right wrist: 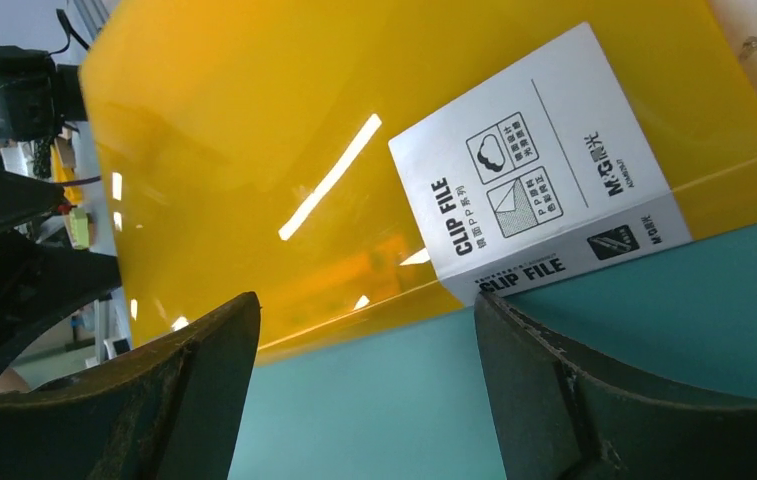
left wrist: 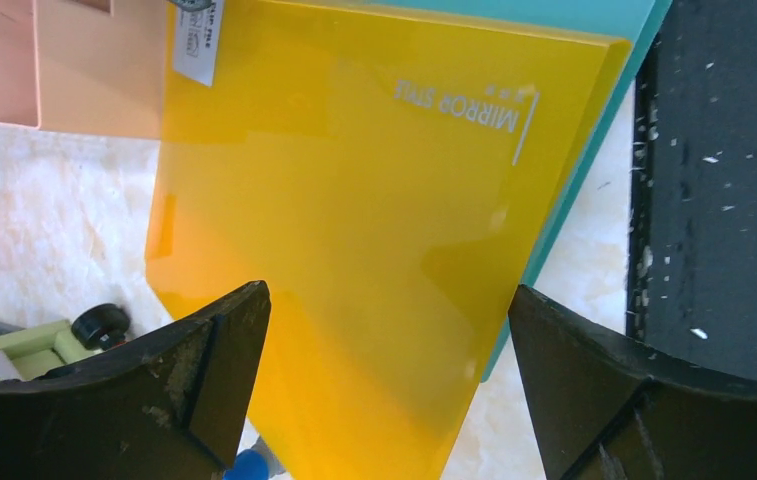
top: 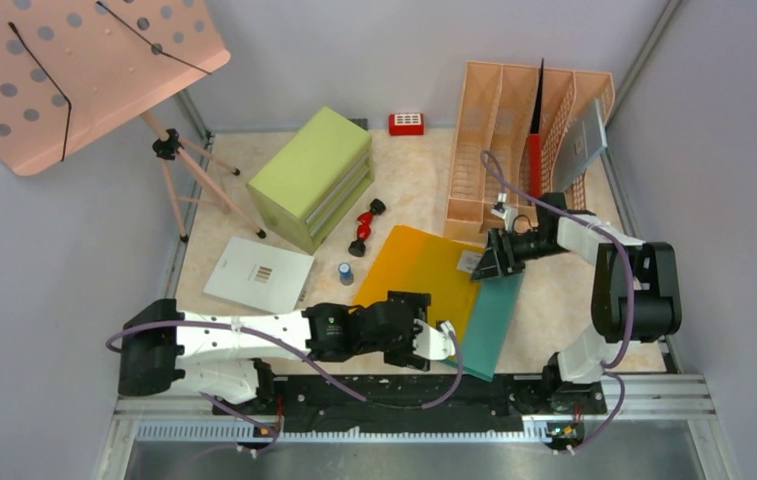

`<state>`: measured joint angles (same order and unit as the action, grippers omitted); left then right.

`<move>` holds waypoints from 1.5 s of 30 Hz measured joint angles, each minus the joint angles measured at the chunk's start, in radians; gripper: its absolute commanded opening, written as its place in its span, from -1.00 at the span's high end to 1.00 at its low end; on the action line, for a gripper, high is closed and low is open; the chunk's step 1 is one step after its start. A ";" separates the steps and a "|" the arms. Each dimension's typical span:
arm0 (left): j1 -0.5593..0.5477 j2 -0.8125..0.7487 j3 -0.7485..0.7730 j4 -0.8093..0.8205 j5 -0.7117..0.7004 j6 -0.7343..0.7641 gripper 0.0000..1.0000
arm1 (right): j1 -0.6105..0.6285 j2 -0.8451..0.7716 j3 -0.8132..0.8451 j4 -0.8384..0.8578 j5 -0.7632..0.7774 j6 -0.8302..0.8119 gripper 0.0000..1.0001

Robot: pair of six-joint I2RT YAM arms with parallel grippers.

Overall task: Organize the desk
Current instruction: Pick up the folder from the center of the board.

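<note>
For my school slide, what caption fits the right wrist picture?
Right gripper, jaws open, over a yellow clip file lying on a teal folder.

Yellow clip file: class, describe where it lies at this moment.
In the top external view, the yellow clip file lies on the desk, partly atop the teal folder, right of the green drawer cabinet and in front of the peach file rack.

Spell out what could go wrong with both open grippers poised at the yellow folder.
1. The yellow folder lies overlapping the teal folder. The left gripper or right gripper, both open, might pinch both sheets or drag the teal one along.
2. Its glossy cover could slip out of a grip.
3. Sliding it leftward could knock the small blue-capped item beside it.
</note>
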<state>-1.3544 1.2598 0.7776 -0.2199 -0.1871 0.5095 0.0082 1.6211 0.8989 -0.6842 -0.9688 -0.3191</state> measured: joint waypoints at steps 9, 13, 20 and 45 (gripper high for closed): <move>0.002 0.009 0.015 -0.043 0.099 -0.058 -0.84 | 0.000 0.012 0.027 -0.059 0.020 -0.079 -0.56; 0.002 0.009 0.006 -0.019 0.088 -0.060 -0.85 | 0.000 0.011 0.040 -0.095 0.048 -0.121 -0.56; 0.171 0.021 -0.018 0.005 0.154 -0.095 -0.86 | 0.000 -0.016 0.052 -0.109 0.095 -0.125 -0.59; 0.732 0.414 0.283 -0.183 0.579 -0.512 -0.85 | 0.000 -0.167 -0.224 0.364 0.147 0.363 -0.72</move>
<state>-0.6224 1.6737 1.0607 -0.4026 0.3920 -0.0029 0.0082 1.4540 0.6746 -0.3202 -0.8219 0.0441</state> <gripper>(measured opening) 0.927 0.842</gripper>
